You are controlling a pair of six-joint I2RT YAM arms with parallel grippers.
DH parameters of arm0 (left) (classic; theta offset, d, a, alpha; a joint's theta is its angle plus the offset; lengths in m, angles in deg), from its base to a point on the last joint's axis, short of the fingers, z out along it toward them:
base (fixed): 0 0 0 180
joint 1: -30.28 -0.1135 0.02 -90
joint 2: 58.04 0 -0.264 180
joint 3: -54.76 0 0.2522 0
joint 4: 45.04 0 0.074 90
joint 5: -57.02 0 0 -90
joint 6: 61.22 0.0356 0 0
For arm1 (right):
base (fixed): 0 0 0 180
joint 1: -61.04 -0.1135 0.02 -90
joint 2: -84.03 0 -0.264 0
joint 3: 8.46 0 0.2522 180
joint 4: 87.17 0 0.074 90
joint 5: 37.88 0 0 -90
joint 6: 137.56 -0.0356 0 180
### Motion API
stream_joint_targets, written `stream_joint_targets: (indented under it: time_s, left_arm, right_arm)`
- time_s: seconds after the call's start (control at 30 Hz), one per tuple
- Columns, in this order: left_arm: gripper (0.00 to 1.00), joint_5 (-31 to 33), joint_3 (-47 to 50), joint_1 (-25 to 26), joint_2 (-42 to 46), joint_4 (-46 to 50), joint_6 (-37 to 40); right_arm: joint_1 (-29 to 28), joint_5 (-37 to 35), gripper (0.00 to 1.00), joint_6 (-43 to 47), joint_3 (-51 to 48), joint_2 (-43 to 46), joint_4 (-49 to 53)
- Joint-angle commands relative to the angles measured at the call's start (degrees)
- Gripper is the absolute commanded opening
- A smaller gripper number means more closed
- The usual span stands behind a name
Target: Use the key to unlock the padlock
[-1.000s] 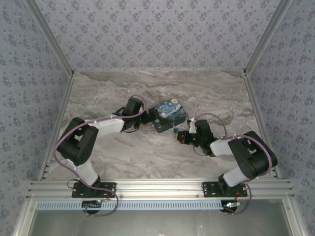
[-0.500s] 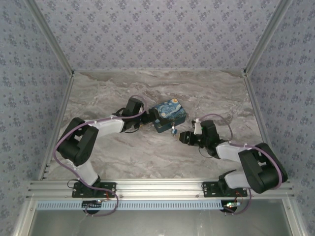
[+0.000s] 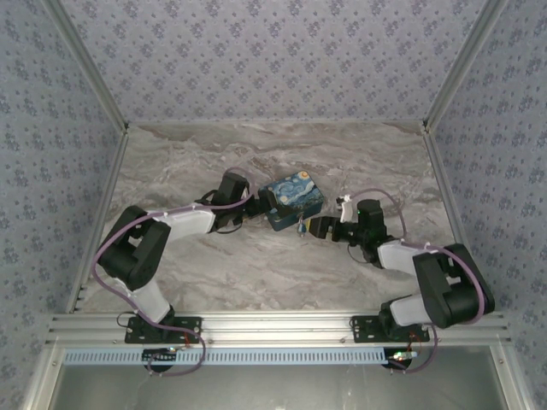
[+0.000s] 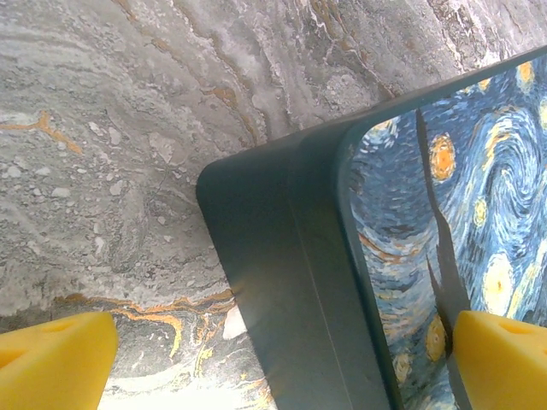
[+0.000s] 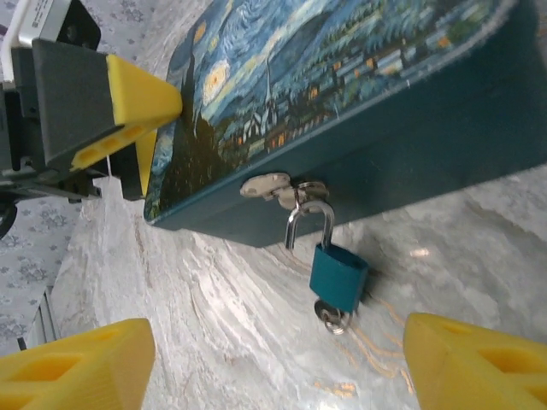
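Note:
The small teal padlock hangs by its silvery shackle from the hasp on the front of the swirl-painted tin box. The shackle's left leg ends free beside the body. The tiny key sticks in the padlock's underside, with a small ring on it. My right gripper is open, its yellow fingertips wide apart and short of the padlock. From above, the padlock sits just left of the right gripper. My left gripper is open astride the box's corner, with one finger over the lid.
The box stands mid-table on the marble top. Metal frame rails and patterned walls bound the table on three sides. Both arms reach in low from the near edge.
My right arm has swung to the right and farther back, and its gripper now points left at the padlock. The left arm and the box have stayed put.

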Motion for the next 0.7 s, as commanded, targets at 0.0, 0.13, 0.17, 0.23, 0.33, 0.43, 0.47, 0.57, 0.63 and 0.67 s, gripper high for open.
stream_joint_targets:
  time_s: [0.0,0.13,0.17,0.23,0.33,0.43,0.47,0.57,0.63,0.67]
  left_arm:
    - [0.99,1.3,2.1,0.7,0.0,4.8,0.4]
    - [1.00,1.4,2.6,0.6,0.2,4.7,0.3]
    - [0.99,1.6,2.6,0.6,0.3,4.6,0.3]
    - [0.99,1.6,2.7,0.6,0.4,4.6,0.2]
    - [0.99,1.5,2.7,0.6,0.4,4.6,0.1]
    - [0.99,1.4,2.6,0.6,0.5,4.7,0.2]
    - [0.99,1.4,2.6,0.6,0.5,4.6,0.2]
    - [0.99,1.5,2.6,0.6,0.5,4.6,0.2]
    - [0.99,1.5,2.6,0.6,0.5,4.6,0.1]
    - [0.99,1.5,2.6,0.6,0.5,4.6,0.1]
  right_arm:
    - [-0.5,2.7,0.83,0.7,3.4,-3.7,-3.9]
    - [-2.1,2.4,0.86,1.6,6.3,-8.2,-4.1]
    - [-2.3,2.3,0.86,1.6,6.8,-9.3,-4.4]
    - [-2.6,2.1,0.86,1.5,8.1,-11.8,-4.7]
    - [-3.7,2.2,0.84,1.4,9.5,-14.9,-5.5]
    - [-5.0,1.8,0.83,1.5,10.5,-16.7,-6.0]
    - [-5.5,1.7,0.82,1.6,10.6,-17.0,-6.1]
    - [-6.3,1.8,0.80,1.7,11.3,-18.1,-6.5]
    - [-6.4,1.9,0.79,1.7,11.7,-18.9,-6.4]
    - [-6.4,2.0,0.79,1.6,11.7,-19.2,-6.5]
